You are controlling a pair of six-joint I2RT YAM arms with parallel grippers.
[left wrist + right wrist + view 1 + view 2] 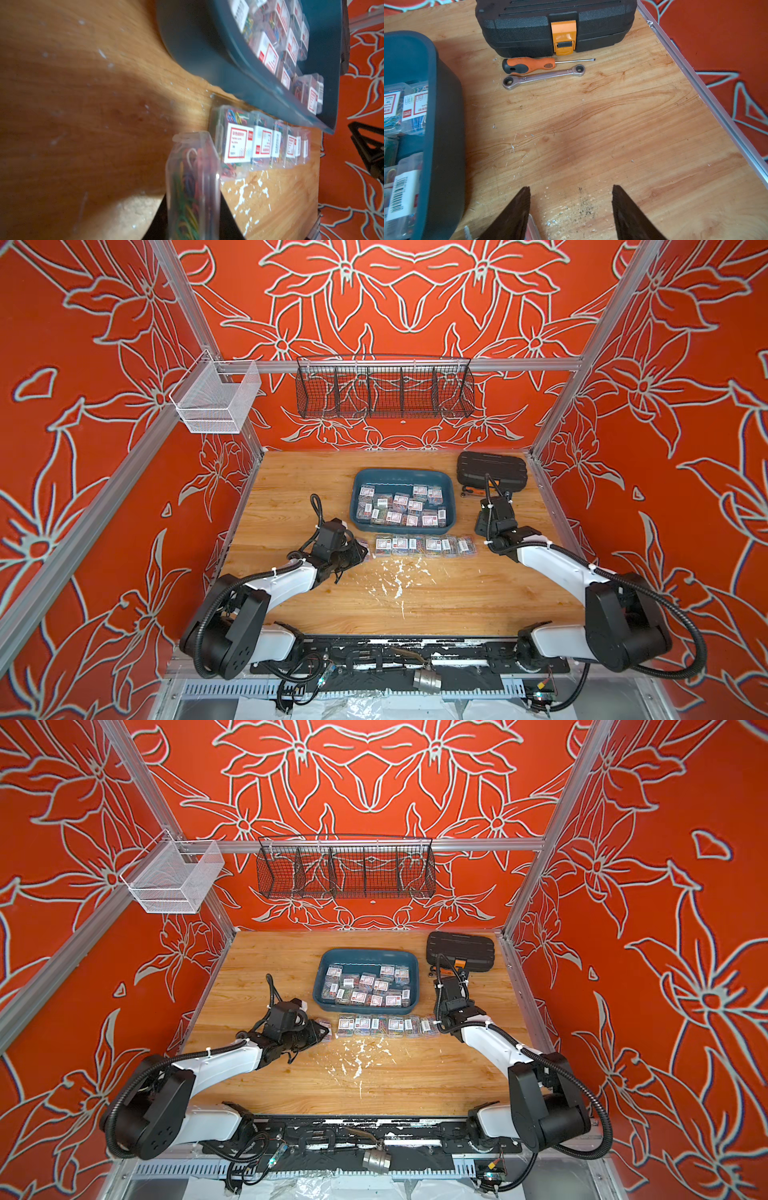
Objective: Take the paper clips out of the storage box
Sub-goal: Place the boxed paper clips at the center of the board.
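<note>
The teal storage box (402, 472) (368, 952) stands at mid-table, with several clear boxes of paper clips (401, 506) inside it. More boxes lie in a row (424, 545) (386, 1025) (261, 145) on the wood just in front of it. My left gripper (193, 195) (359, 551) is shut on one clear box of coloured clips (193, 176), held low at the row's left end. To the right of the storage box (444, 104), my right gripper (570, 189) stands open over bare wood with nothing between its fingers.
A black case with an orange latch (491, 470) (554, 27) sits at the back right, with a screwdriver (529, 64) and a wrench (544, 76) before it. White flecks (395, 576) mark the table. A wire basket (384, 391) and a white mesh basket (216, 398) hang above.
</note>
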